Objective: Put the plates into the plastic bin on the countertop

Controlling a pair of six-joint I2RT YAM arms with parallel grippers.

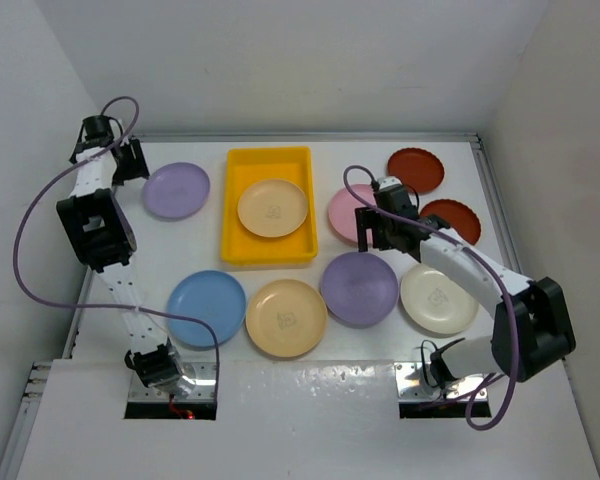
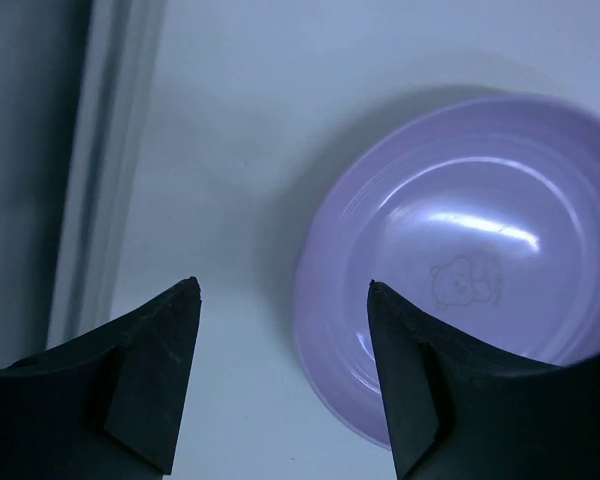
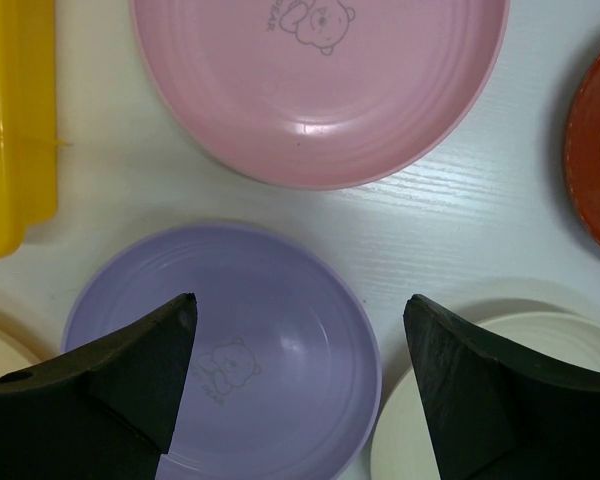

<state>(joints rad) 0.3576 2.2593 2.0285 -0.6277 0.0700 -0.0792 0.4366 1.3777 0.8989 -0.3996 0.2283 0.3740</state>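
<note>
The yellow plastic bin (image 1: 234,205) stands at the back middle of the white countertop (image 1: 195,245) and holds a tan plate (image 1: 272,208). My left gripper (image 1: 131,161) is open and empty, hovering at the left rim of a lilac plate (image 1: 176,190); in the left wrist view (image 2: 283,285) the plate (image 2: 470,250) lies under the right finger. My right gripper (image 1: 378,240) is open and empty, above the gap between a pink plate (image 3: 320,80) and a purple plate (image 3: 250,340); in the right wrist view (image 3: 300,298) its fingers straddle the purple plate's right part.
Two dark red plates (image 1: 416,170) (image 1: 452,220) lie at the back right. A cream plate (image 1: 439,298), a tan plate (image 1: 286,318) and a blue plate (image 1: 206,308) lie along the front. The bin's corner (image 3: 15,120) shows in the right wrist view. White walls enclose the table.
</note>
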